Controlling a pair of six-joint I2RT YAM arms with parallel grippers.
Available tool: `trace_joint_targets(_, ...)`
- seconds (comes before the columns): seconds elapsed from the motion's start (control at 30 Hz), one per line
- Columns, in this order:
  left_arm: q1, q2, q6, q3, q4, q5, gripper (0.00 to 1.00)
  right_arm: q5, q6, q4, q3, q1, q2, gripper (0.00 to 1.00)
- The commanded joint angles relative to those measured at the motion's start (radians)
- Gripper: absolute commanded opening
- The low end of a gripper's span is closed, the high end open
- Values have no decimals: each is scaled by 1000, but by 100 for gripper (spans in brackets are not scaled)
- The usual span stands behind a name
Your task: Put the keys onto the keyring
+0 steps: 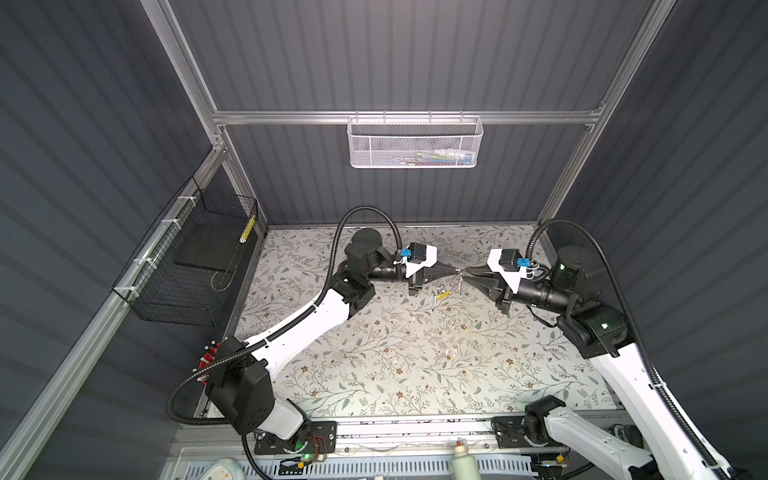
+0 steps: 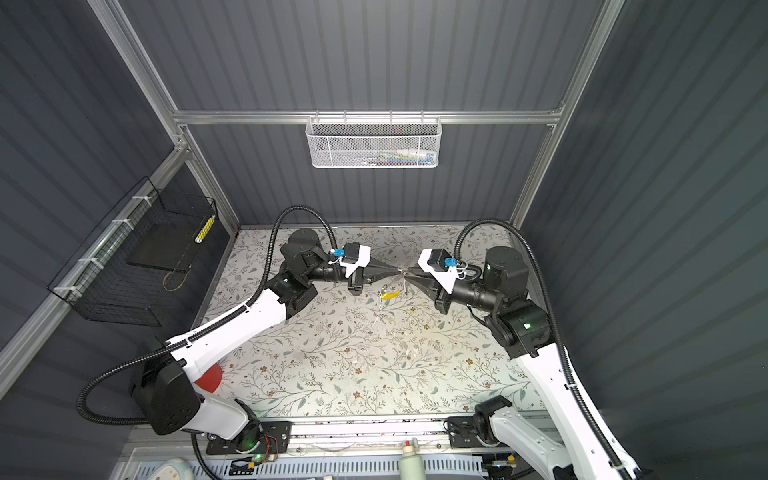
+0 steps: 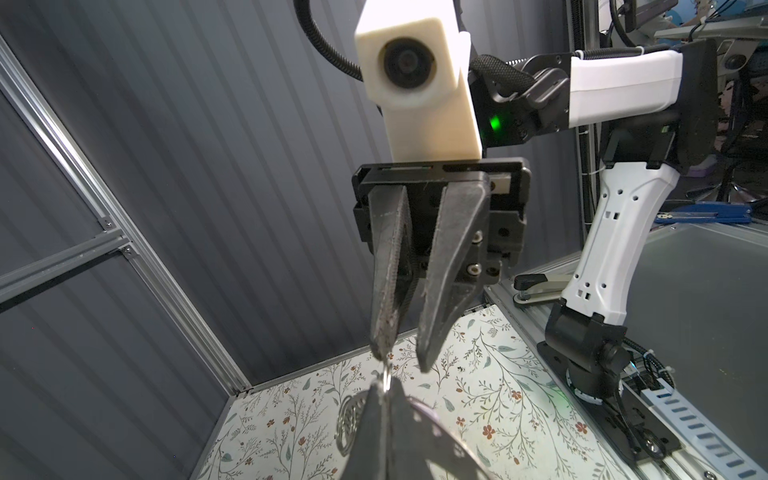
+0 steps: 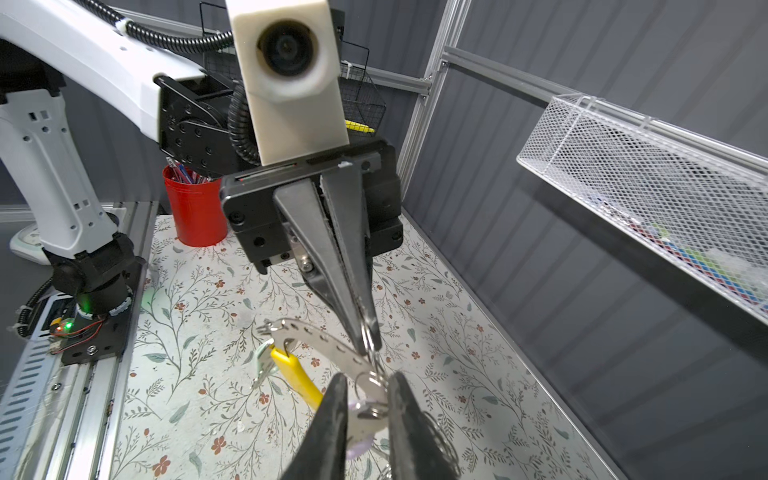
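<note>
Silvery and small, the keyring (image 4: pixel 369 338) hangs in the air above the far middle of the floral table (image 1: pixel 395 361). It is pinched at the very tip of the left gripper (image 4: pixel 365 332), whose jaws are pressed tightly together on it. The right gripper (image 3: pixel 405 361) meets it nose to nose. Its jaws stand a little spread, with one tip just beside the ring. In the right wrist view a key (image 4: pixel 365 419) with a pale lilac head hangs beyond its fingers (image 4: pixel 332 415), seen through the gap between them. A second small ring at the key's top links it to the pinched one. A curved, perforated metal strip (image 4: pixel 324 338) swings out sideways from the same cluster, and a yellow tag (image 4: pixel 297 378) dangles below its far end. A round filigree charm (image 3: pixel 353 415) shows beside the left gripper's fingers in the left wrist view. A red cup (image 4: pixel 195 212) of pens stands on the table by the left arm's base, well apart from the grippers.
</note>
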Motion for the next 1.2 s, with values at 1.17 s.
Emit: trace_joint_targets(1.17,-2,-6,244,175,-361,33,0,-116,-105,-235,134,-4,84,0)
